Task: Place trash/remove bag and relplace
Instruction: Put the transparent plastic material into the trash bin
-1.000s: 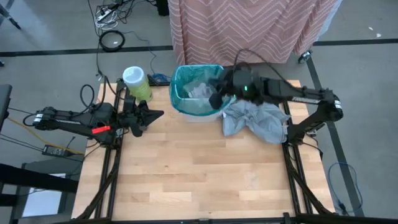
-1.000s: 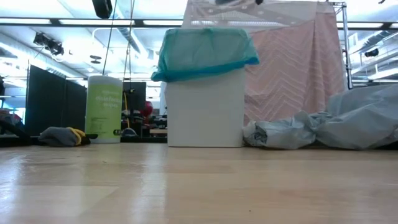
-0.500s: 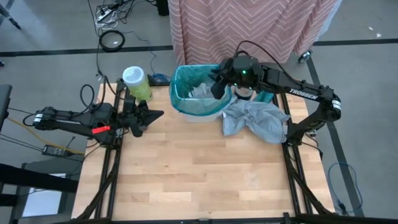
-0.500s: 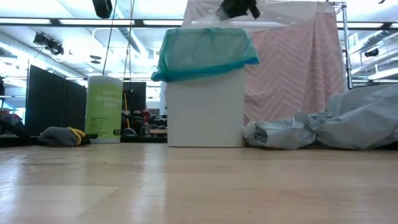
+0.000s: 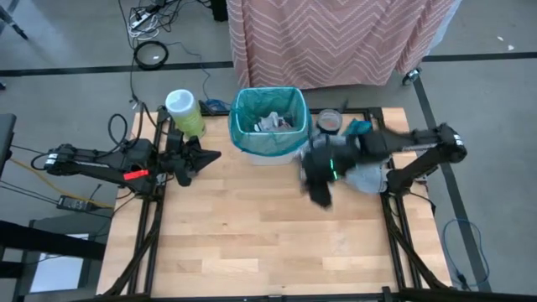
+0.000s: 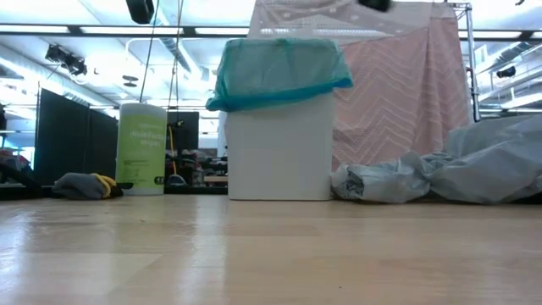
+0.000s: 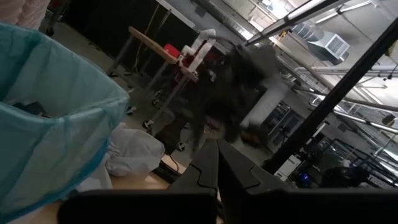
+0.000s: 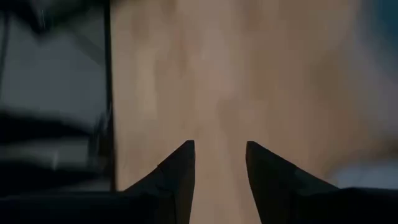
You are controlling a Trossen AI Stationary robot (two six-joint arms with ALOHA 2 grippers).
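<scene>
The white bin (image 6: 279, 144) stands at the table's far edge, lined with the teal bag (image 5: 252, 138), whose rim is folded over the bin's top (image 6: 279, 72). White and pale trash (image 5: 270, 123) lies inside it. My right gripper (image 5: 320, 195) hovers blurred over the bare wood on the near right side of the bin, tipped down, its fingers (image 8: 180, 168) open with nothing between them. My left gripper (image 5: 210, 155) waits shut at the table's left edge, pointing past the bin's near side.
A pale grey plastic bag (image 6: 457, 174) lies crumpled on the table right of the bin, partly under my right arm (image 5: 369, 147). A green wipes canister (image 5: 185, 111) stands at the far left corner. A pink patterned cloth (image 5: 336, 38) hangs behind the table.
My right gripper has swung from above the bin's opening toward the table's near edge, coming down and tipping its fingers downward over the wood. It now covers part of the grey bag. The bin, the bag and my left arm have kept still.
</scene>
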